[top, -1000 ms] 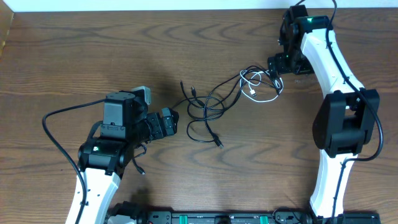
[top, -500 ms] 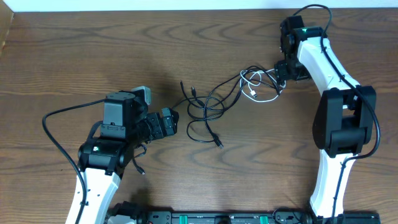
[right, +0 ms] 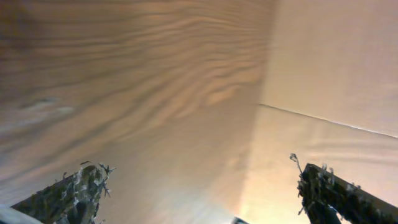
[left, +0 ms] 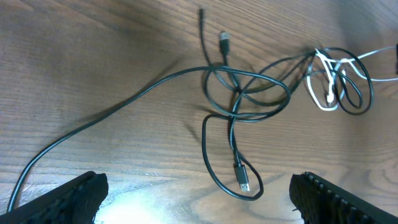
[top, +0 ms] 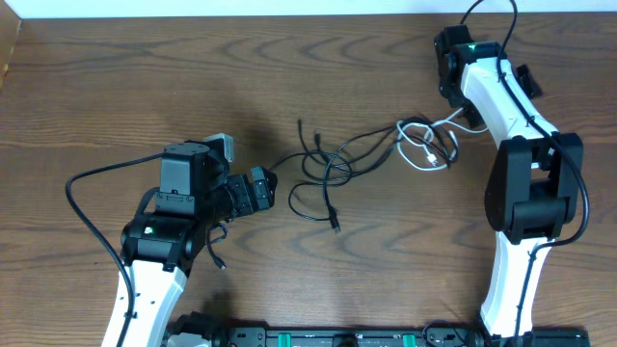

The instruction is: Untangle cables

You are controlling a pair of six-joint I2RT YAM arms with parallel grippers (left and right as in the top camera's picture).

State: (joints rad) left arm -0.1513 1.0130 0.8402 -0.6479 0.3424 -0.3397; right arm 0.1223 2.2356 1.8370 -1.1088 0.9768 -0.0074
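Down on the desk now. Just right of centre: the cables, black loops crossing over one another, flat on the wood. At the right end of that knot, the white cable, coiled in small loops and overlapping a black loop, just left of the right arm. From the white coil, two pale strands reaching right toward that arm; touching or not, cannot tell from above. Two black plug ends pointing far, free of the loops. Another plug at the near end of a long loop, lying loose. One long black strand trailing left and near, passing beside the left gripper and out of the wrist view.

On that left gripper: fingers spread wide, nothing between them, sitting just left of the tangle and facing it. Then the right gripper: fingers likewise far apart, holding nothing, aimed away from the cables at bare wood and the desk's edge, a pale surface beyond.

Room to move: broad bare wood across the far left, all the way out to the far edge. More open wood along the near side, below the loose plug. Tightest spot on the right, with the white coil hard by the arm.
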